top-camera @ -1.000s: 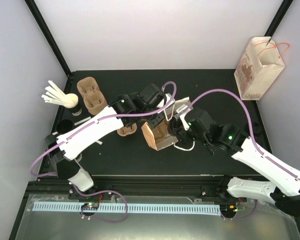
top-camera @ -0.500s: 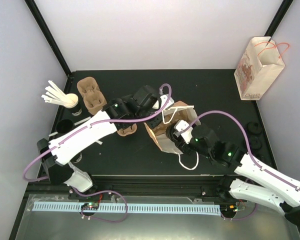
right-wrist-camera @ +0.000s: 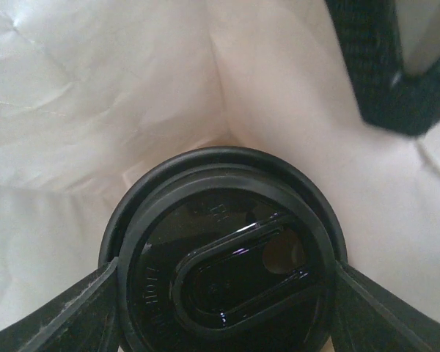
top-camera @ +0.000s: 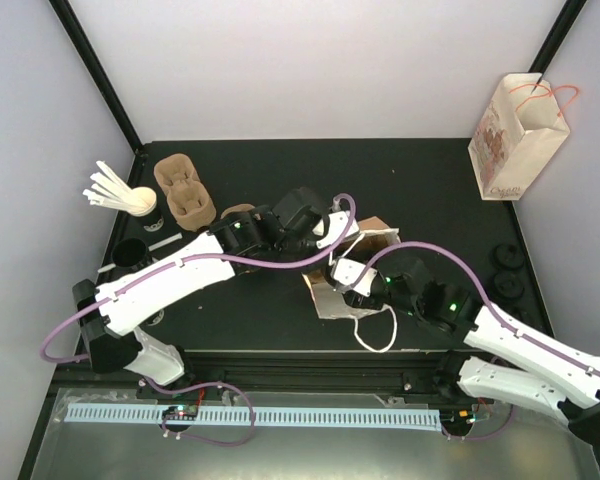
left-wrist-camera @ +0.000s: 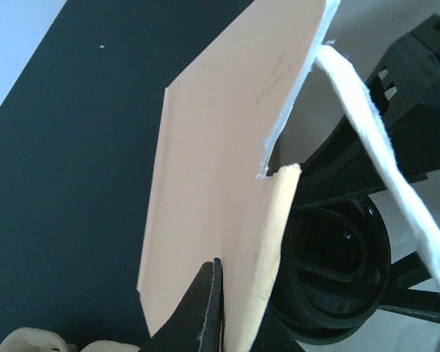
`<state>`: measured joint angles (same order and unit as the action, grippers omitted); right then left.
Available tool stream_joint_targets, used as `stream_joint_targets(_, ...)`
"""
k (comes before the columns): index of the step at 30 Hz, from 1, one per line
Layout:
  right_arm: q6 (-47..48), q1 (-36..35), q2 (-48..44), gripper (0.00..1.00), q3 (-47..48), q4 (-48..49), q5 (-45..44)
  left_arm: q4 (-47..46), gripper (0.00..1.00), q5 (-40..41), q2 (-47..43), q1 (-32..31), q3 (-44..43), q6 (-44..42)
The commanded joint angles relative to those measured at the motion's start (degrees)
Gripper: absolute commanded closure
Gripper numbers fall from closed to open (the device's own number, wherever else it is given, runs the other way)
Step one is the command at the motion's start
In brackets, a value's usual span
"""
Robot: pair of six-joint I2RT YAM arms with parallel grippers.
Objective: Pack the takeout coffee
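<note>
A brown paper bag (top-camera: 324,297) lies open at mid-table, its white handle (top-camera: 378,335) trailing toward the near edge. My left gripper (top-camera: 325,232) is shut on the bag's upper wall (left-wrist-camera: 220,147); one black finger (left-wrist-camera: 202,312) shows outside it and the other is hidden behind it. My right gripper (top-camera: 352,280) reaches into the bag's mouth. It is shut on the takeout coffee, whose black lid (right-wrist-camera: 224,253) fills the right wrist view between both fingers (right-wrist-camera: 70,312). The cup's body is hidden under the lid. The lid (left-wrist-camera: 330,271) also shows past the bag's edge.
A printed paper bag (top-camera: 515,135) stands at the back right corner. Brown cup carriers (top-camera: 183,193) and white stirrers (top-camera: 115,190) sit at the back left, with a dark cup (top-camera: 130,252) beside them. Black lids (top-camera: 507,272) lie near the right edge.
My right gripper has moved left and nearer with the coffee, going into the bag's mouth. The left gripper and the bag have shifted right and nearer, and the bag has turned.
</note>
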<state>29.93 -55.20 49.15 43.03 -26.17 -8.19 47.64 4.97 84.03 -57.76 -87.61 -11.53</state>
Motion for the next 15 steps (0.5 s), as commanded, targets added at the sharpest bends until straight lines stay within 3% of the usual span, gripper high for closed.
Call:
stream_joint_targets(1,12.05,-1.19,1.47,0.44,2.59,-2.37,-1.81,1.89,0.98,1.87,1.20,-1.13,-2.80,-2.36)
stream_joint_targets(7,28.73,-1.27,1.59,0.43,0.82,-5.22,-3.82,1.46,0.98,2.23,0.49,-1.65,-2.18,-2.78)
stream_joint_targets(15,28.29,-1.31,1.25,0.43,-0.99,-5.89,-8.58,2.00,0.98,3.68,-1.51,-1.74,-0.85,-5.92)
